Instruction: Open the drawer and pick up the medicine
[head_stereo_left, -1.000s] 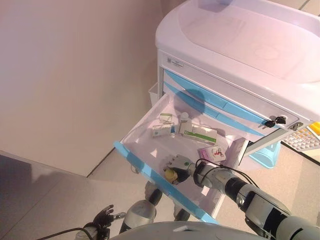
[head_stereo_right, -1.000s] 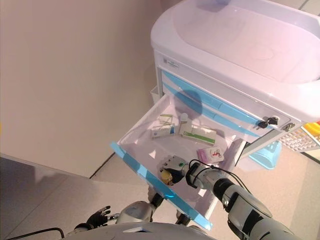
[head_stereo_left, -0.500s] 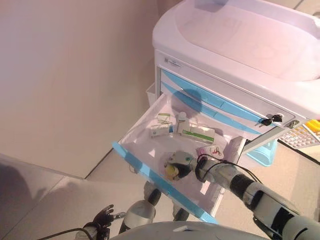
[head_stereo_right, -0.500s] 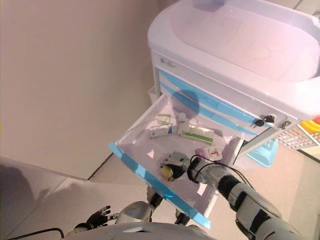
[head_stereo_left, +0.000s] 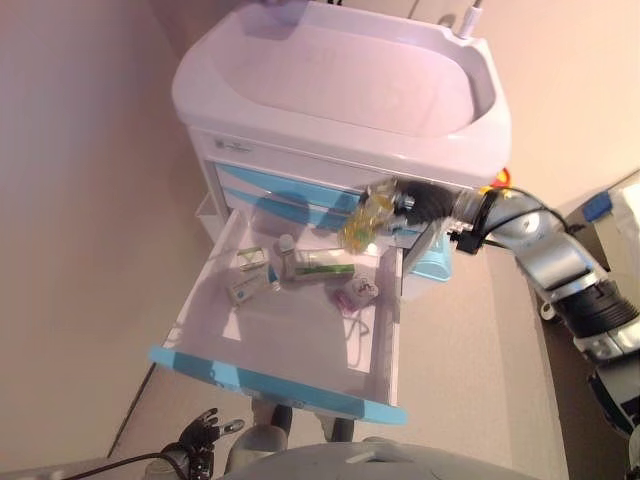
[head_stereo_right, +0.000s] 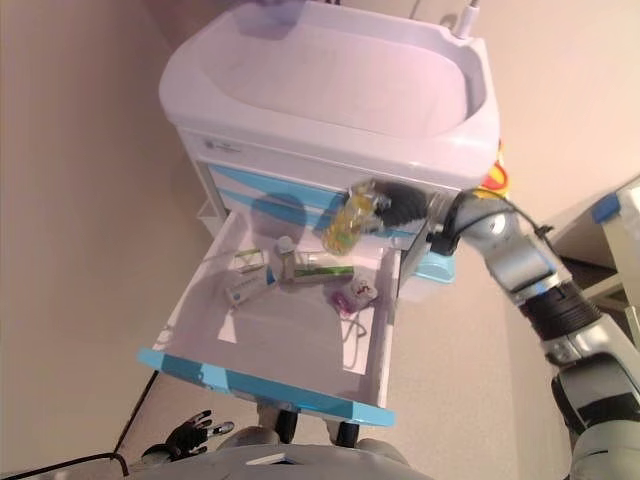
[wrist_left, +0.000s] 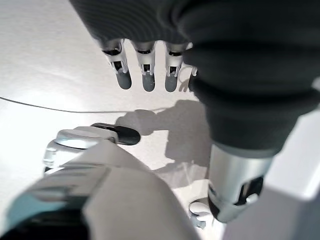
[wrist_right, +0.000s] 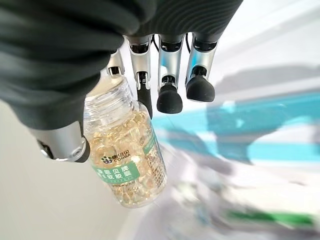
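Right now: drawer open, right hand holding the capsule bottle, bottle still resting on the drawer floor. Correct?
Not quite. The drawer is open and the right hand holds the capsule bottle, but the bottle is lifted clear of the drawer floor, up in front of the cart's blue drawer fronts. The right eye view shows it; the right wrist view shows it hanging free.

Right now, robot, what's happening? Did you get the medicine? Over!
Right hand shut on bottle, lifted above open drawer. Left hand open, low, idle. Boxes left in drawer. Nothing in the way.
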